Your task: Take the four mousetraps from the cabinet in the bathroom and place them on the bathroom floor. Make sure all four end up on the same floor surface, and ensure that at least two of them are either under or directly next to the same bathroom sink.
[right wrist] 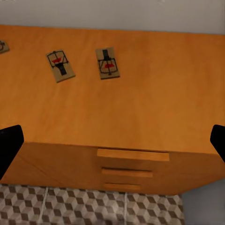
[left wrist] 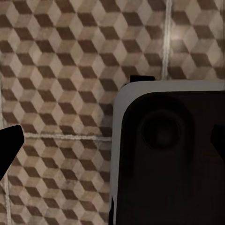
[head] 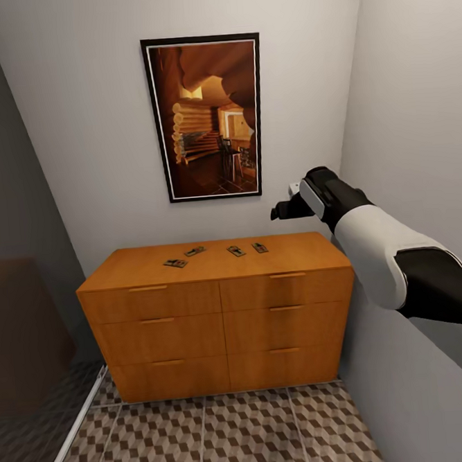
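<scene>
- Across the bottom of the head view runs the bathroom floor (head: 226,440), its cube-printed tiles split by pale grout lines; a pale strip edges it at the lower left, beside a dark reflective panel (head: 19,275) that takes up the left side of the frame
- At the right of the head view, the right arm (head: 392,253) reaches in white and black from the lower right toward the middle, ending in the right gripper (head: 285,209), which hangs in the air above and to the right of the cabinet's top, holding nothing
- Right wrist view: two dark fingertips (right wrist: 9,145) sit at opposite edges of the frame, well apart, so the jaws stand wide open, with the cabinet top between them
- Left wrist view: the floor tiles and a dark, white-rimmed robot part (left wrist: 168,154) show, with one dark fingertip (left wrist: 8,147) at the left edge; how far this hand is open I cannot tell
- Middle of the head view: the cabinet (head: 221,322) stands on the floor against the back wall, two columns of drawers with bar handles
- On its top, toward the back, the four mousetraps (head: 215,252) lie flat in a loose row, apart from one another; two of them appear at the upper left of the right wrist view
- Upper centre, on the back wall (head: 84,131) above the cabinet, hangs a dark-framed picture (head: 207,118) of a wooden interior
</scene>
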Motion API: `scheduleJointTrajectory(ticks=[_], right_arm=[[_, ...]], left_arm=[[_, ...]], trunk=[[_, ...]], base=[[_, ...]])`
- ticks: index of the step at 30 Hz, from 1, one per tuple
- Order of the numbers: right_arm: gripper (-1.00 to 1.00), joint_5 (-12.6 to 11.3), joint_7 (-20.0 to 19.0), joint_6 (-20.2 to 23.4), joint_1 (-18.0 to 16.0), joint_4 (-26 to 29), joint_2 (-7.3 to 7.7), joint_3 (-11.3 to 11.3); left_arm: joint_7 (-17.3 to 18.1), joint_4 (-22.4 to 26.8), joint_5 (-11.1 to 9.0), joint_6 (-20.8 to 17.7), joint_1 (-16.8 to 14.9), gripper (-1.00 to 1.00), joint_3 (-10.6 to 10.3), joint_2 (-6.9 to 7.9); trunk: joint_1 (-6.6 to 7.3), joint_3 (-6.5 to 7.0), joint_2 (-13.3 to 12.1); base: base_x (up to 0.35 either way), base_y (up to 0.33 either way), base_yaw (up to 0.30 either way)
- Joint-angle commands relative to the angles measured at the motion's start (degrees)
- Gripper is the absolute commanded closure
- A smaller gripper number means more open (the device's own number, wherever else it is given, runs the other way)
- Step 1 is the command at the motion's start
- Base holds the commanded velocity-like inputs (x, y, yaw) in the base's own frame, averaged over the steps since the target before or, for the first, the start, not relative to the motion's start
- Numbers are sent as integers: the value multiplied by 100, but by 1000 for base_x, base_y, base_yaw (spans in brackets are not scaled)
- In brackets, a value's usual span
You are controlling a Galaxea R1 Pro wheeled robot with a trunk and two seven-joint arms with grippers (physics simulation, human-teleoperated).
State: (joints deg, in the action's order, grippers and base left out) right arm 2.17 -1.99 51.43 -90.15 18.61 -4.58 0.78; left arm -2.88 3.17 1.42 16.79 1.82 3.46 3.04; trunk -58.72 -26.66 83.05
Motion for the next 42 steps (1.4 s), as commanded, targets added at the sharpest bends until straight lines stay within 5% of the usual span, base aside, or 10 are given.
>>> scheduleJointTrajectory(ticks=[1,13,42], right_arm=[[-100,24,-21,22,-3,2,-3,6],[-100,20,-29,-103,-2,-106,-7,1],[-100,7,-45,-1462,12,-1432,-7,1]], left_arm=[[-3,9,16,8,3,-100,32,-2],[0,8,16,8,3,-100,34,-5],[3,0,16,8,3,-100,32,-6]], trunk=[[-1,-5,2],[-1,-5,2],[-1,-5,2]], base=[[124,0,0],[221,0,0],[65,0,0]])
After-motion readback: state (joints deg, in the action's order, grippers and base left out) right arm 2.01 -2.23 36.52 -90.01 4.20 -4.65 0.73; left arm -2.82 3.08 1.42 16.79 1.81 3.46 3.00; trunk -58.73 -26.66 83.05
